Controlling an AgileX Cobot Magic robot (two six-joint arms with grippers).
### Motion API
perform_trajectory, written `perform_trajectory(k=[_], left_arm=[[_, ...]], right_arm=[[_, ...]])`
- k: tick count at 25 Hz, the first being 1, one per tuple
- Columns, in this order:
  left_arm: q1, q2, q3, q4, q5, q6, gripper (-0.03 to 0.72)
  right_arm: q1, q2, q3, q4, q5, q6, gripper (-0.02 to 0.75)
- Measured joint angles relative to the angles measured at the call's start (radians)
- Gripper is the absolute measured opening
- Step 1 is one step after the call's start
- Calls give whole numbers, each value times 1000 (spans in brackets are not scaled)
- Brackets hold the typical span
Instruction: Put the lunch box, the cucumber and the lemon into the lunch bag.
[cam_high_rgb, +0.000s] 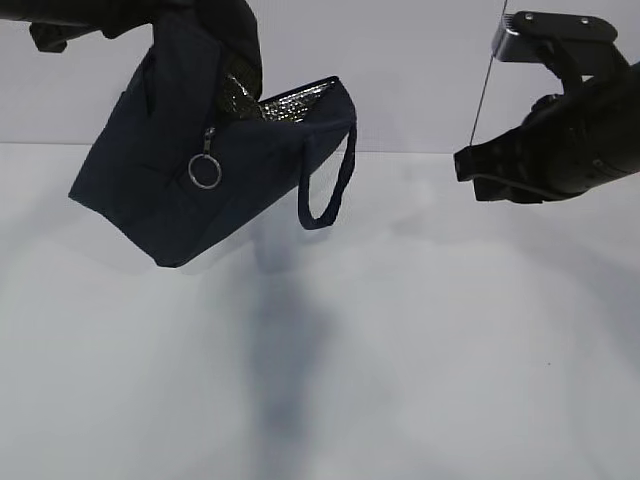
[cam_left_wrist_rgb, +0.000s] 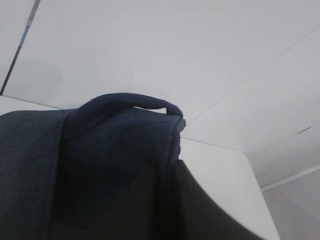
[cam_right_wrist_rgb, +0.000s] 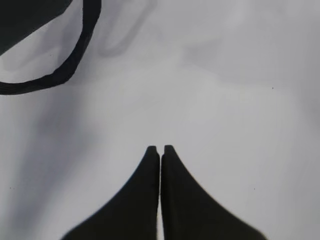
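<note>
One lunch bag (cam_high_rgb: 170, 190) is the only task item in view, hanging clear of the white table (cam_high_rgb: 400, 350) at about ten o'clock in the exterior frame. It is lifted from its top edge by the left arm, whose dark bulk covers the bag's upper corner; the left gripper itself is hidden behind fabric, so what it pinches cannot be seen directly. Its jaws are nearly closed, and since the bag is airborne beneath it, my judgement is that it is clenched on the bag's upper fabric or handle. The tilt — base corner down toward seven o'clock, mouth up toward one o'clock — fits a one-point hold.

Bag condition: dark navy fabric, boxy, mouth gaping enough to show silver foil lining (cam_high_rgb: 295, 103). The silver ring pull (cam_high_rgb: 205, 171) hangs on the near face; one loop handle (cam_high_rgb: 330, 190) dangles at four o'clock from the mouth.

Right gripper (cam_right_wrist_rgb: 160, 149): fingertips pressed together, grasping nothing, parked over bare table at three o'clock, well apart from the bag.

Lunch box, cucumber and lemon: not visible in any view — possibly inside the bag, which cannot be confirmed.
</note>
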Motion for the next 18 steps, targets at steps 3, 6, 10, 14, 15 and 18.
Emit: perform_trajectory(k=[3, 6, 10, 14, 15, 18], left_arm=[[-7, -23, 37, -86, -23, 1, 20], [-8, -39, 63, -159, -22, 1, 21], [-10, -41, 65, -211, 10, 1, 20], [-10, -41, 65, -267, 35, 1, 21], [-10, -41, 67, -289, 39, 1, 20], [-10, -45, 95, -359, 43, 4, 20]], right_arm=[[0, -8, 20, 2, -5, 8, 20], [0, -8, 39, 2, -5, 17, 20], [0, -8, 41, 2, -5, 19, 20], [0, -10, 41, 2, -5, 24, 20], [0, -15, 41, 2, -5, 24, 20], [0, -35, 42, 2, -3, 30, 20]])
